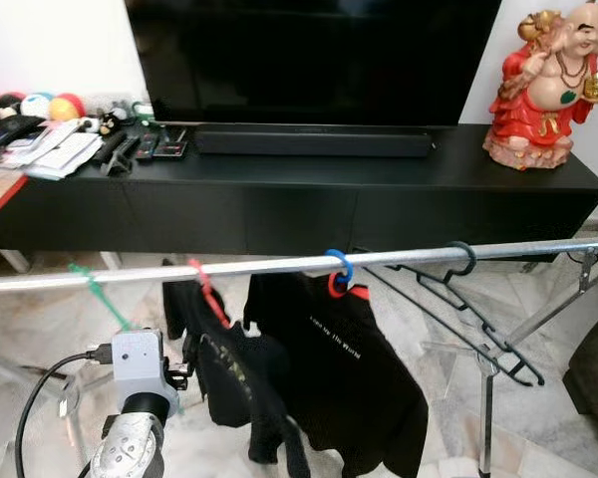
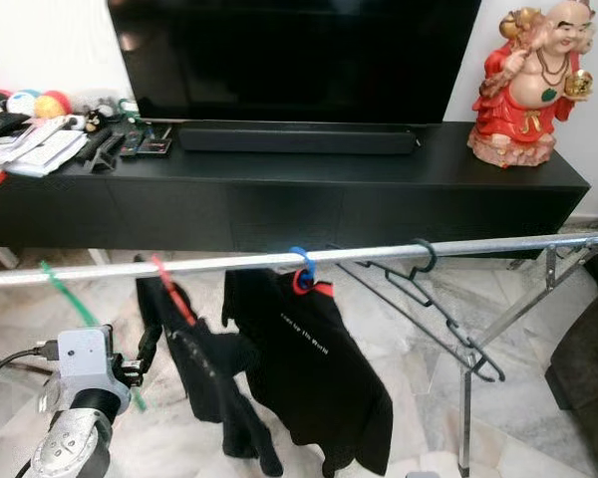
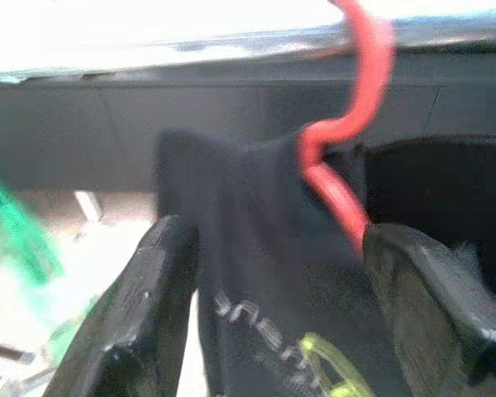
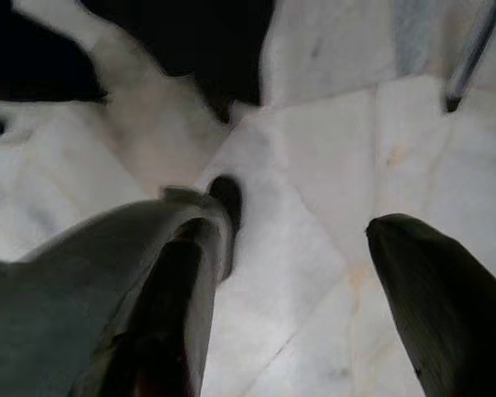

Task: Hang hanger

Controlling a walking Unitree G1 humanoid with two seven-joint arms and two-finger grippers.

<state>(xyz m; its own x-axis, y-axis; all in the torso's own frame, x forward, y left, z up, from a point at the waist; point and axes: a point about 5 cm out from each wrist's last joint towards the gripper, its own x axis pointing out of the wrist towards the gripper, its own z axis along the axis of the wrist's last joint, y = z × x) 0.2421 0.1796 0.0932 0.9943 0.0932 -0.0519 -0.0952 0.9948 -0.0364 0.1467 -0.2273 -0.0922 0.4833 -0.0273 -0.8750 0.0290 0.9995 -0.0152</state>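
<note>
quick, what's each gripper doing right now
Left gripper: open, fingers either side of the black garment on the red hanger.
Right gripper: open, holding nothing.

The left end effector point(image 1: 184, 370) is mostly hidden behind its wrist at lower left. The red hanger point(image 3: 347, 157) is plainly visible, its hook clear against the bar. The shirt print point(image 1: 336, 324) is too small to read.

A long black TV cabinet point(image 1: 279, 194) stands against a white wall point(image 1: 50, 45) on pale marble floor point(image 1: 40, 329).
</note>
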